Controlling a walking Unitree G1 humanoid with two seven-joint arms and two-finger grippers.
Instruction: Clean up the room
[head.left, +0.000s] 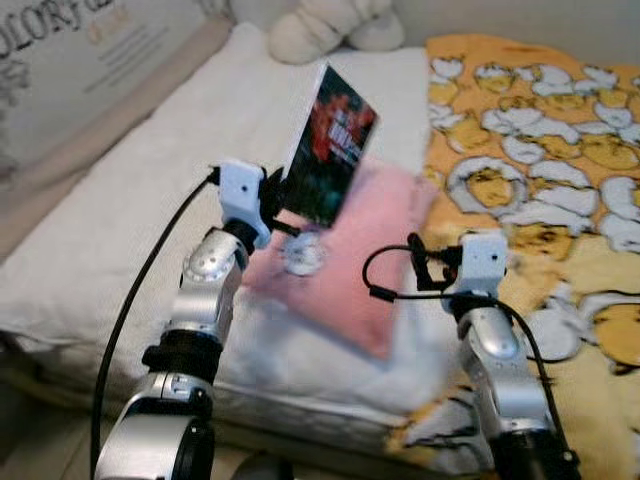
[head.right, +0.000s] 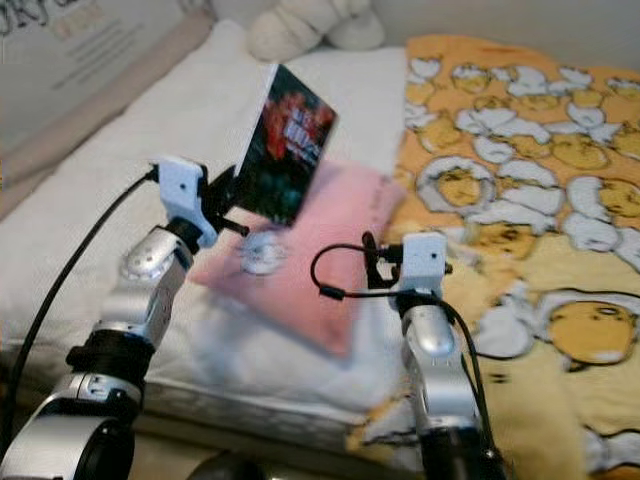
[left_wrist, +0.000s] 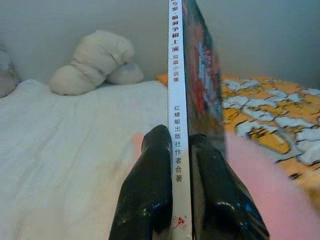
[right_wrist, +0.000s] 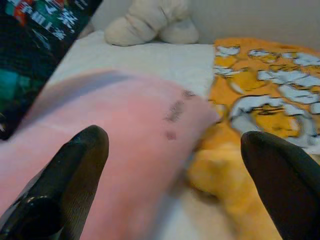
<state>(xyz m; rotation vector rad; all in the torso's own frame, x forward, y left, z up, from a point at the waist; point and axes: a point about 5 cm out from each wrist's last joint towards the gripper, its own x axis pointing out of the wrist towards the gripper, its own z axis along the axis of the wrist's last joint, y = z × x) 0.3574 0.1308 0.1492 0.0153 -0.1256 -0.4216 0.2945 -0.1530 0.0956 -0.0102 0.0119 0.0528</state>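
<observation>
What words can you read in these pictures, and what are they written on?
"短篇小说集" on the white spine of the book in the left claw.
"红蜻蜓出版社作者合著" lower on that spine.
The spine's top line is cut off.
"OLOR" on the box beside the bed; the rest is blurred.
The book's cover and the pink pillow's print are too blurred.

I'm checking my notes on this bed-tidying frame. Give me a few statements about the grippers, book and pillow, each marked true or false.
1. The left gripper is clamped on the book. True.
2. The book lies flat on the pink pillow. False: it is held up on edge above the pillow.
3. The right gripper is open and holds nothing. True.
4. The yellow patterned blanket is on the robot's left. False: it is on its right.
5. A white plush toy sits at the head of the bed. True.
</observation>
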